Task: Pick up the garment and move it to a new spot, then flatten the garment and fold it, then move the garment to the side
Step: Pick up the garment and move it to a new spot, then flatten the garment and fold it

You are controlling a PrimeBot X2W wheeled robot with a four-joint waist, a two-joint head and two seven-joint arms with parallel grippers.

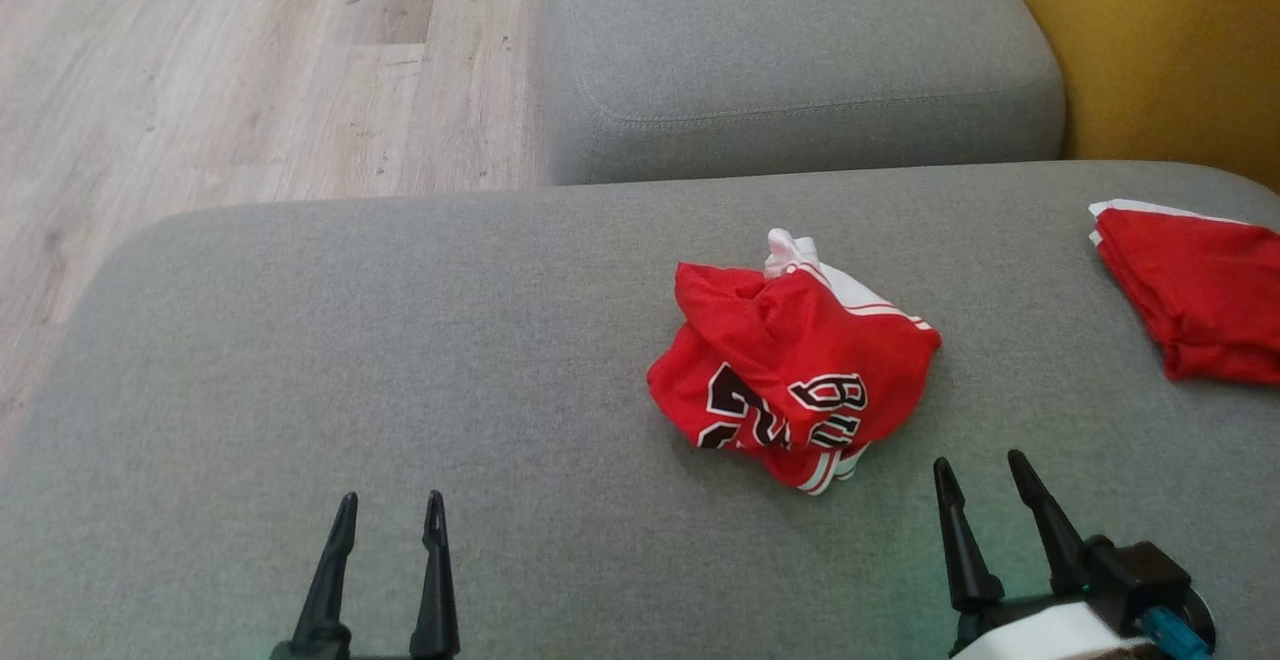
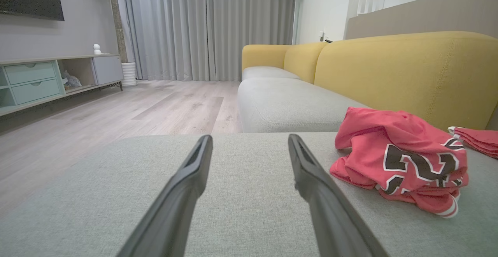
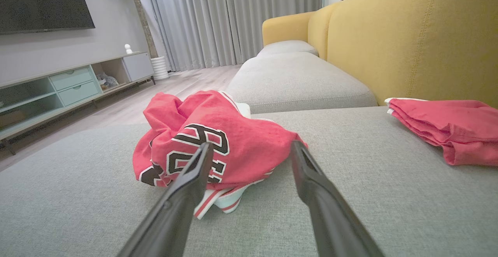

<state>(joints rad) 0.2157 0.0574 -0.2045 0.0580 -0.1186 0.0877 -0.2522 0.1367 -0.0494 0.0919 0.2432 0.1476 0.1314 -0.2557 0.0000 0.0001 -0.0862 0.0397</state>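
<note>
At the far left, wooden floor runs beside the grey cushion that carries everything. The left end effector hovers low over the near left part of that cushion. Its two dark fingers stand spread and hold nothing, with bare fabric between and ahead of them. In the left wrist view the garment lies off to the right of this end effector, well apart from its fingertips.

The garment is a red jersey with black-and-white lettering and white striped trim. It sits crumpled in a heap on the cushion, right of centre. The right end effector is near it, with the heap just ahead and to the left of its fingertips. A strip of cushion still separates them, so they do not touch. Its fingers are also spread wide and empty. In the right wrist view the left finger overlaps the lettering, while the right finger points at bare cushion beside the heap's edge.

Further right of this end effector, a folded red cloth lies at the cushion's far edge, below the yellow backrest.
</note>
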